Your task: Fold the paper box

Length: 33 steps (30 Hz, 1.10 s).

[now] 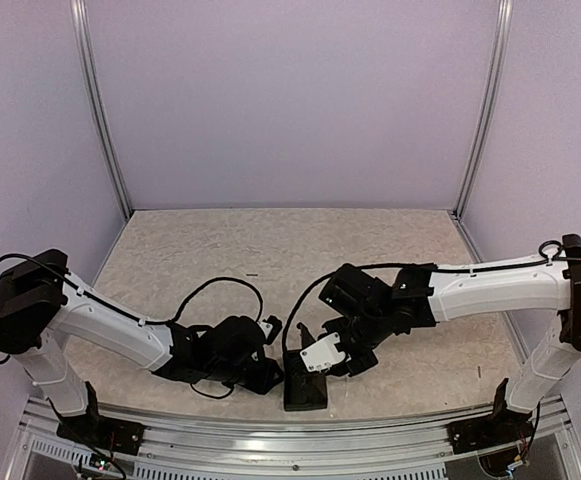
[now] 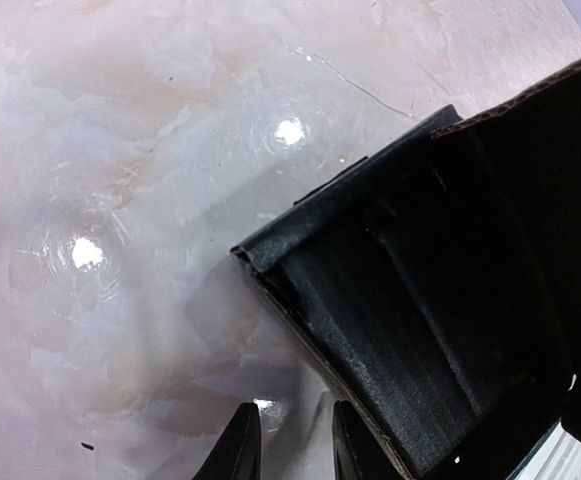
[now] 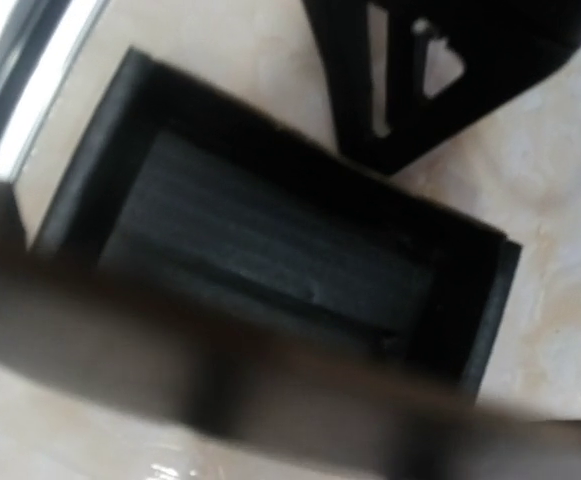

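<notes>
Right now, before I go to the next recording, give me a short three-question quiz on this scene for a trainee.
1. True or false: the box lies at the table's far edge.
2. In the left wrist view, what shows between the left gripper's fingertips? A. a box wall B. bare table C. a cable
3. Fill in: in the right wrist view, the box's top is ____.
Key: 1 false, it lies at the near edge; 2 B; 3 open.
</notes>
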Each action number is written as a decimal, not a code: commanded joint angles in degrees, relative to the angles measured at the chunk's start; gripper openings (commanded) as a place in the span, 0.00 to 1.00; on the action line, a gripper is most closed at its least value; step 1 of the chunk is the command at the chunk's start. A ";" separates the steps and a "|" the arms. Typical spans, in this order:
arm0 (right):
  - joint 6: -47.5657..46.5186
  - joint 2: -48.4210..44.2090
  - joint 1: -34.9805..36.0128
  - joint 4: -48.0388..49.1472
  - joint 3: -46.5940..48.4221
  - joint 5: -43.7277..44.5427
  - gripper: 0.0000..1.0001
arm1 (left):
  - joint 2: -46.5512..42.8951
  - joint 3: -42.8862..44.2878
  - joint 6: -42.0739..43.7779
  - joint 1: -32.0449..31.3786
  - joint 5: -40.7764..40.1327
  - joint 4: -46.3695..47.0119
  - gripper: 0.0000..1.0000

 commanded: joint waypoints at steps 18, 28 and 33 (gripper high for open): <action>1.22 -6.99 -6.01 -6.23 -0.92 -0.14 0.46 | -0.85 -1.75 3.03 1.96 3.11 5.85 0.26; -0.31 -11.37 -6.17 -10.42 -1.88 -0.87 0.61 | -9.04 -2.86 21.29 1.92 -0.93 9.17 0.42; 2.84 -16.25 -12.26 -8.50 -3.60 -5.12 0.61 | -6.80 0.70 34.18 6.43 4.99 13.79 0.50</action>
